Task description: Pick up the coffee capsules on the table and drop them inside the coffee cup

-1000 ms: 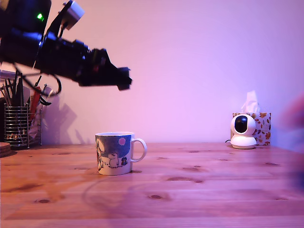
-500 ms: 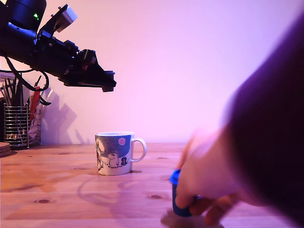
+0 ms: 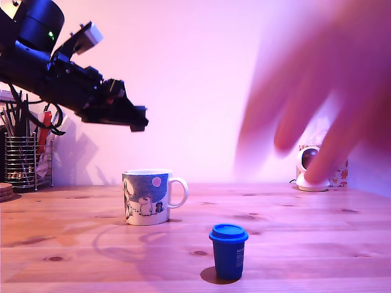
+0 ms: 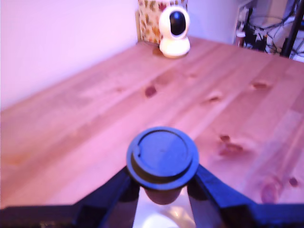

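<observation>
While the gripper hangs high above the mug, its fingers clamp a dark-lidded capsule. Nearer the table's front edge, a blue capsule stands upright on open wood; a blurred hand hovers at the exterior view's right.

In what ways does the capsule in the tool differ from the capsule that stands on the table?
The capsule in the tool is gripped in the air; the blue capsule stands free on the table. The gripped one's body looks brownish, the standing one's blue. Both have a round lid wider than the body.
</observation>
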{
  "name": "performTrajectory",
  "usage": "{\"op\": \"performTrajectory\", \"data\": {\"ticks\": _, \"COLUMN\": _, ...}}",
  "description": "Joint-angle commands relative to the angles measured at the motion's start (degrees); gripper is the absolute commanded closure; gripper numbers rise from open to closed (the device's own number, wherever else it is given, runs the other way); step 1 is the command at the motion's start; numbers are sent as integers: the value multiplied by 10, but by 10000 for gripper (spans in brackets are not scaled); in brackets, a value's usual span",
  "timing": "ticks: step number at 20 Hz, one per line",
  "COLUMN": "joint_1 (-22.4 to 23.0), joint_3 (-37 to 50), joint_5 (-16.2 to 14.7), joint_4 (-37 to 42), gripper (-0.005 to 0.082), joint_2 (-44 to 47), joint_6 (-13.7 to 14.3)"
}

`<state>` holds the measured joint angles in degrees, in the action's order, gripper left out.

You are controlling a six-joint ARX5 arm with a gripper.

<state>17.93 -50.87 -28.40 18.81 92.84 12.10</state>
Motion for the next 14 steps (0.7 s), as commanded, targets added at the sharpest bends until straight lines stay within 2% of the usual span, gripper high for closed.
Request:
{"op": "performTrajectory", "data": {"ticks": 1, "joint_1": -2, "joint_3": -24, "joint_5": -1, "joint_4": -19, "gripper": 575, "joint_2": 10, "joint_6": -7}}
{"op": "performTrajectory", "data": {"ticks": 7, "joint_1": -2, "joint_3": -101, "joint_5": 0, "joint_4": -166, "gripper": 575, "joint_2": 10, "joint_6": -46}}
{"op": "performTrajectory", "data": {"ticks": 11, "joint_1": -1, "joint_3": -130, "joint_5": 3, "joint_4": -230, "gripper": 575, "joint_2": 10, "joint_6": -47}}
{"op": "performTrajectory", "data": {"ticks": 14, "joint_1": -1, "joint_3": -132, "joint_5": 4, "joint_4": -238, "gripper": 576, "joint_2": 11, "joint_6": -49}}
